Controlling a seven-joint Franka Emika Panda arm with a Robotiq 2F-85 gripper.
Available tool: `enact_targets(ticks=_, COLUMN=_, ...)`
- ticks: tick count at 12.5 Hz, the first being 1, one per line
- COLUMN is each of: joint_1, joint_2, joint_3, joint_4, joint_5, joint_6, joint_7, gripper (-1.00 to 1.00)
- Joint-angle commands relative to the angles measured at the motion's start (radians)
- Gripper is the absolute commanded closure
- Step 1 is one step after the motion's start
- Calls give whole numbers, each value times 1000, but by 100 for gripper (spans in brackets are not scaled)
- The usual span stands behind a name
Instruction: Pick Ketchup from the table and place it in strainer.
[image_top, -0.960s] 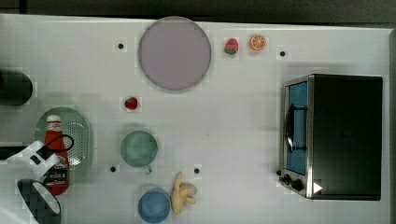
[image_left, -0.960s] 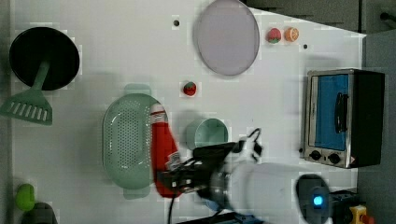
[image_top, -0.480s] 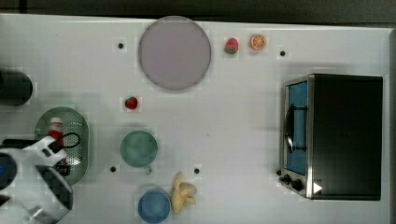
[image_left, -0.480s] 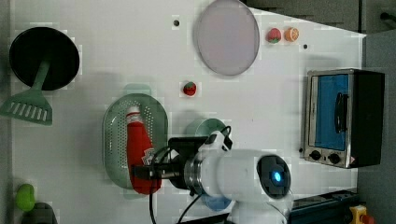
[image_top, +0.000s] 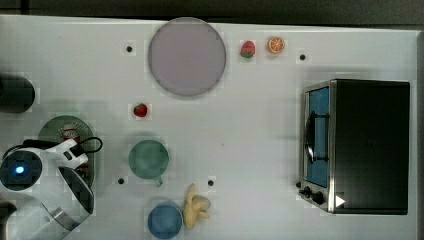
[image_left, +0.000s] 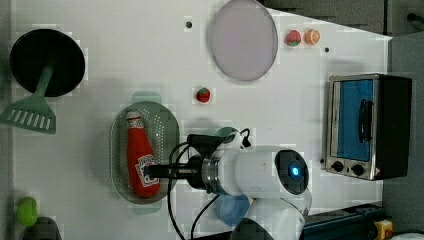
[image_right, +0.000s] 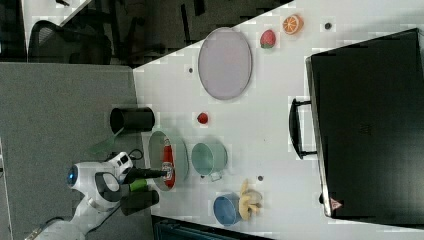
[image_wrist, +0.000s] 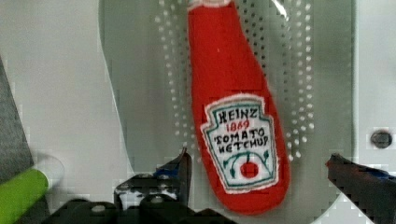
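The ketchup (image_left: 140, 160), a red bottle with a white cap and a white label, lies lengthwise inside the strainer (image_left: 167, 130), a pale green perforated oval basket. In the wrist view the ketchup (image_wrist: 233, 116) rests on the strainer's holed floor (image_wrist: 149, 93). My gripper (image_wrist: 261, 172) hangs over the bottle's fat end, open, with one finger (image_wrist: 180, 168) close beside the bottle and the other well clear of it. In the right view my gripper (image_right: 160, 173) points at the ketchup (image_right: 168, 162). The arm covers much of the strainer (image_top: 55, 127) in the top view.
A green cup (image_top: 148, 158) stands just beside the strainer, with a blue bowl (image_top: 164, 220) and a banana (image_top: 196, 210) near the table edge. A strawberry (image_top: 140, 110), a grey plate (image_top: 186, 56) and a toaster oven (image_top: 360, 145) lie farther off. A black pan (image_left: 47, 62) and a green spatula (image_left: 30, 112) sit beyond the strainer.
A second ago the bottle was gripped over the strainer's edge. It has since moved into the basket, the jaws have opened off it, and it lies free.
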Motion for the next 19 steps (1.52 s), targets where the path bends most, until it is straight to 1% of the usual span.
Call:
enact_targets(ticks=1, joint_1=-55, joint_2=-139, joint_3=10, joint_4=27, joint_5=24, joint_6=-1, joint_7=53, gripper=-100)
enact_targets(ticks=3, joint_1=-110, joint_2=-224, joint_3=1, joint_4=33, joint_5=28, joint_6=-42, joint_7=53, gripper=-100)
enact_targets(ticks=5, joint_1=-167, joint_2=-316, joint_3=-40, joint_4=42, joint_5=28, joint_6=-133, joint_7=53, gripper=-100)
enact_targets(ticks=7, joint_1=-215, joint_2=-411, joint_3=-116, joint_4=50, joint_5=28, joint_6=-238, joint_7=47, gripper=-100)
enact_targets(ticks=9, joint_1=-242, joint_2=-504, joint_3=-215, joint_4=68, joint_5=28, joint_6=-346, joint_7=26, gripper=-100)
enact_targets(ticks=13, joint_1=-248, joint_2=-640, joint_3=-411, joint_4=142, joint_5=28, joint_6=-604, joint_7=-15, gripper=-100)
enact_targets(ticks=17, joint_1=-248, joint_2=-679, joint_3=-529, joint_4=229, joint_5=37, joint_6=-816, joint_7=-127, gripper=-100)
enact_targets(ticks=19, joint_1=-248, joint_2=-678, joint_3=-567, joint_4=236, joint_5=86, joint_6=-839, joint_7=-127, gripper=-100)
